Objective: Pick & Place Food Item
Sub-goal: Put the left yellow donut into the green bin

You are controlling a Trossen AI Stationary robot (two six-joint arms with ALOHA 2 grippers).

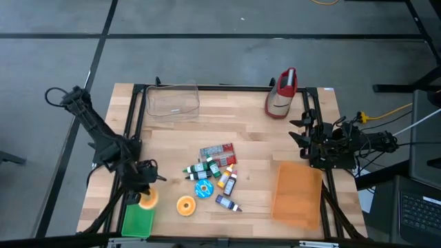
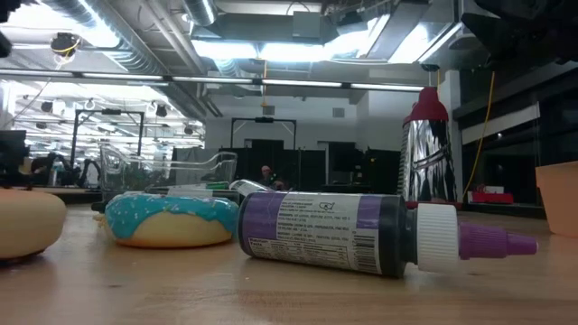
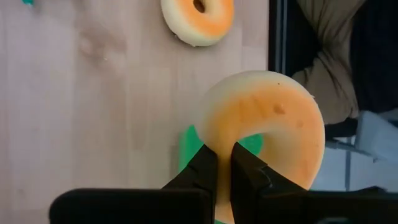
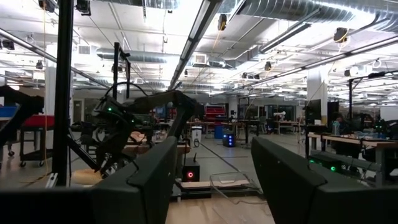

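My left gripper [image 1: 143,191] [image 3: 225,163] hangs over the table's near left corner, shut on an orange-iced doughnut [image 1: 149,200] [image 3: 273,124]. Below it a green tray [image 1: 137,222] [image 3: 186,146] lies on the table. A second orange doughnut [image 1: 186,205] [image 3: 198,18] [image 2: 27,221] and a blue-iced doughnut [image 1: 203,189] [image 2: 167,219] rest flat on the wood nearby. My right gripper [image 1: 301,136] [image 4: 214,162] waits open at the table's right edge, pointing level into the room. My left gripper pinches the doughnut's ring [image 3: 224,146] between its two fingers, one finger [image 3: 252,174] at the hole and the other [image 3: 202,171] outside the rim. The fingers slant down from the table's left side. The doughnut is lifted clear, tilted, above the green tray.
Small bottles and packets [image 1: 219,169] lie mid-table, a purple-capped bottle [image 2: 361,233] among them. An orange bin [image 1: 298,193] sits near right, a clear container [image 1: 172,102] far left, a red-and-silver object [image 1: 282,93] far right. Black frame rails [image 1: 134,117] run along both sides.
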